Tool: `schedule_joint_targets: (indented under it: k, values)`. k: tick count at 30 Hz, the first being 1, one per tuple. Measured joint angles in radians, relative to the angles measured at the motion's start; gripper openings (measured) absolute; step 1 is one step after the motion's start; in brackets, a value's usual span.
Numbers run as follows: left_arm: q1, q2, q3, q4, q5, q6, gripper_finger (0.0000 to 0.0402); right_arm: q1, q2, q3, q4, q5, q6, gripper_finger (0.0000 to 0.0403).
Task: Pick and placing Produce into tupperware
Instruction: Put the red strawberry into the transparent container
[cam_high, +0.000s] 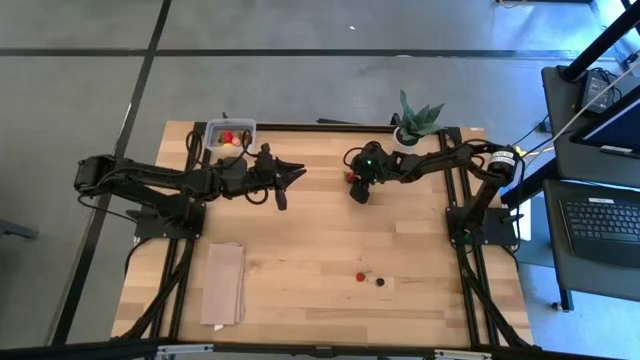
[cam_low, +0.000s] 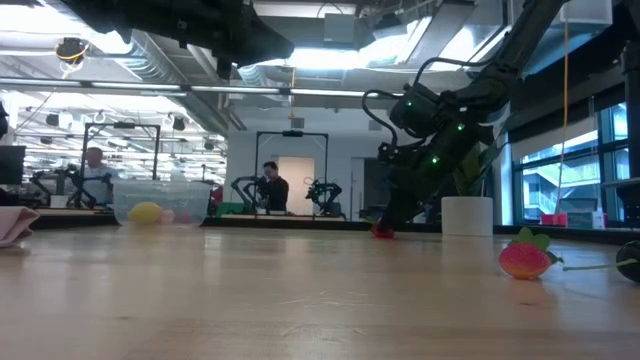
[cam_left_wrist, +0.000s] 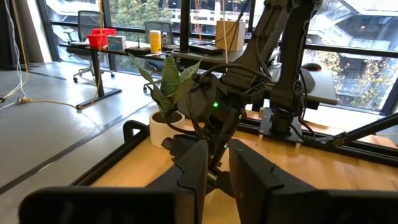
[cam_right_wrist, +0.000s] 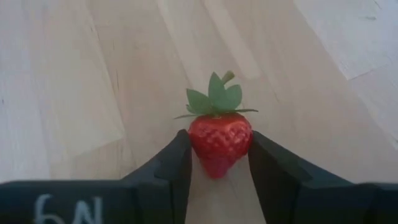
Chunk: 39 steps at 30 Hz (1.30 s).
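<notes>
My right gripper (cam_right_wrist: 219, 149) is shut on a red strawberry (cam_right_wrist: 221, 132) with a green leafy cap, low over the table's far middle (cam_high: 352, 180), next to the potted plant. My left gripper (cam_high: 288, 184) hangs open and empty above the table, to the right of the clear tupperware (cam_high: 230, 133). The tupperware stands at the far left and holds red and yellow pieces; it also shows in the low view (cam_low: 160, 203). Another red strawberry (cam_high: 360, 276) and a dark berry (cam_high: 379, 282) lie on the table near the front right. My right gripper pinches the strawberry by its two opposite sides (cam_right_wrist: 196, 140) between its two fingers, the pointed tip toward the gripper and the leafy cap (cam_right_wrist: 214, 96) pointing away. The fingers slant down at it from the table's right. The strawberry (cam_low: 383, 231) sits at table level; whether it is lifted clear, I cannot tell.
A spiky green plant (cam_high: 418, 118) in a white pot (cam_low: 467, 215) stands just behind my right gripper. A flat tan cloth (cam_high: 224, 283) lies at the front left. Bare wood lies between the arms in the middle (cam_high: 320, 240). People sit in the room beyond the table.
</notes>
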Motion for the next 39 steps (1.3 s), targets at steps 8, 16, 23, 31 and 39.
schedule_joint_targets:
  k: [8,16,23,31,39]
  values:
    - [0.0,0.0,0.0,0.0,0.0,0.0,0.0077,0.005,0.0,0.026,0.002,-0.097,0.078,0.0139]
    - [0.0,0.0,0.0,0.0,0.0,0.0,0.0091,0.102,-0.001,0.191,-0.027,-0.227,0.081,0.0139]
    - [0.0,0.0,0.0,0.004,0.0,0.0,0.0102,0.242,0.062,0.381,-0.049,-0.223,0.049,0.0139]
    - [-0.003,-0.009,0.0,0.011,0.013,0.001,0.0113,0.329,0.325,0.612,-0.054,-0.229,0.046,0.014]
    - [-0.027,-0.111,0.002,-0.001,0.013,0.057,0.012,0.339,0.467,0.698,-0.079,-0.229,0.046,0.014]
